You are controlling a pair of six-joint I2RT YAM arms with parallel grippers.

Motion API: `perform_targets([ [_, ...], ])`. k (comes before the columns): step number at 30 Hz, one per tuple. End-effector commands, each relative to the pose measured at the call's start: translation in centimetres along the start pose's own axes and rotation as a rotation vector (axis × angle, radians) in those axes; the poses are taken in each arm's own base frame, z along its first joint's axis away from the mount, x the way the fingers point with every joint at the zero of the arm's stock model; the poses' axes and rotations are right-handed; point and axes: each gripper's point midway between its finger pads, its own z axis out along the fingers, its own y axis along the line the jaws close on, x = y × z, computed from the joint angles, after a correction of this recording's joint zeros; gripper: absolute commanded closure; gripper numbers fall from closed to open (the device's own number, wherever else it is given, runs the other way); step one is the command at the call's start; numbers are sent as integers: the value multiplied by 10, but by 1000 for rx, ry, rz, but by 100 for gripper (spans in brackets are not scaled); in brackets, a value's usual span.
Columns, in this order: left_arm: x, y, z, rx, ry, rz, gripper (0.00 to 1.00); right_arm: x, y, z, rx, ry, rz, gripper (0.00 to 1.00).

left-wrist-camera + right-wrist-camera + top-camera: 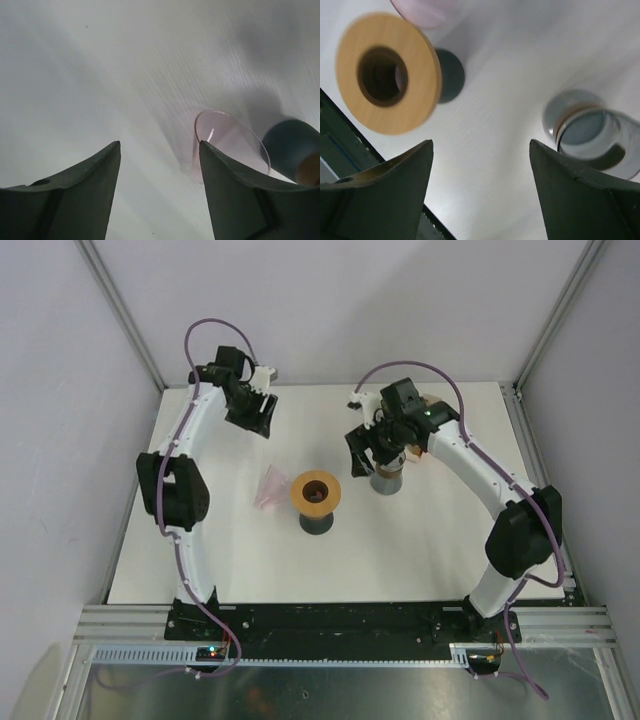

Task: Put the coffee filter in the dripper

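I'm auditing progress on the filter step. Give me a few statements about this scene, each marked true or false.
1. The pink coffee filter lies on the table. True.
2. The filter sits inside the dripper. False: it lies beside the dripper, on the left arm's side.
3. The left gripper holds the filter. False: its jaws stand apart with nothing between them.
4. The right gripper is open and empty. True.

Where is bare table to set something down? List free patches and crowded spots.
Free: the near strip of table between the wooden-ring stand and the arm bases; the far middle between left claw and right claw. Crowded: the centre row: pink filter, stand and grey cup, right claw above it.
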Motion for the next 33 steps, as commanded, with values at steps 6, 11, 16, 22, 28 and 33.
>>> perform_targets([
  [6,24,-20,-62,79,-94,64,27,-120,35,0,-131,-313,-45,16],
  [11,71,-19,-59,72,-38,14,32,-169,65,16,-266,-415,-13,16],
  [16,103,-21,-57,70,-43,-54,35,-188,94,66,-342,-379,17,16],
  [22,133,-35,-46,94,-31,-99,37,-193,110,123,-386,-309,55,15],
  [28,148,-36,-35,107,-34,-121,38,-175,117,162,-498,-256,67,17],
  [33,160,-21,-30,89,-37,-180,40,-165,118,178,-509,-234,53,19],
])
